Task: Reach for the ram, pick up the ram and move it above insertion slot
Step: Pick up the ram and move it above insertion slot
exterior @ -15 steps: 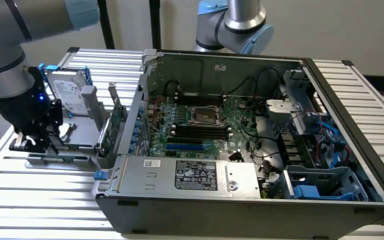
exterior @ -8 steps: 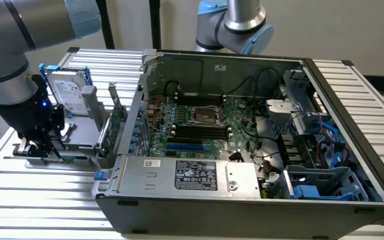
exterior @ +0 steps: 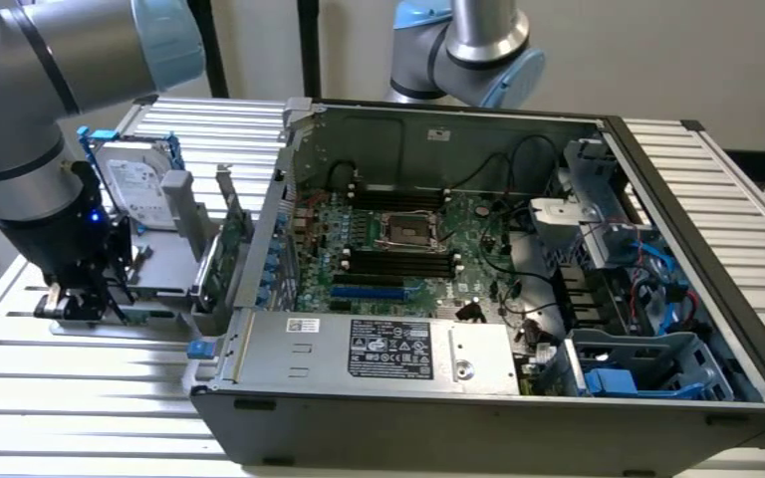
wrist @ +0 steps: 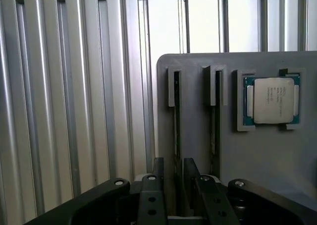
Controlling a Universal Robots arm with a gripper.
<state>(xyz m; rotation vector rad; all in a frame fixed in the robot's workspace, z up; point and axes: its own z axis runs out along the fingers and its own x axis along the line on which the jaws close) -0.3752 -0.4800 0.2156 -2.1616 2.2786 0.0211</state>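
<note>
One claw (wrist: pixel 174 161), released, its black fingers (wrist: pixel 157 173) either side of the ram (wrist: pixel 176 128): a thin dark stick, edge-on, standing in a slot of the grey holder (wrist: pixel 267 155). Beyond it, a processor chip (wrist: pixel 274 100), then the ribbed counter (wrist: pixel 74 111). The exterior view adds an open computer case (exterior: pixel 489 249).
</note>
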